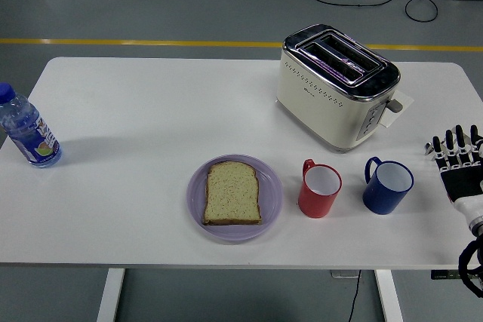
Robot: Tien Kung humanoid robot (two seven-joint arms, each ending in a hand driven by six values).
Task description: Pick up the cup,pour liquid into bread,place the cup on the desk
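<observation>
A red cup (320,189) and a blue cup (388,185) stand upright side by side on the white table (136,216), handles to their upper left. A slice of bread (233,192) lies on a lilac plate (268,209) left of the red cup. My right hand (457,158) is at the table's right edge, right of the blue cup and apart from it, fingers straight and spread, holding nothing. The left arm is out of view.
A cream and chrome toaster (336,85) stands behind the cups. A plastic bottle with a blue cap (27,129) stands at the table's far left edge. Cables lie on the floor beyond the table.
</observation>
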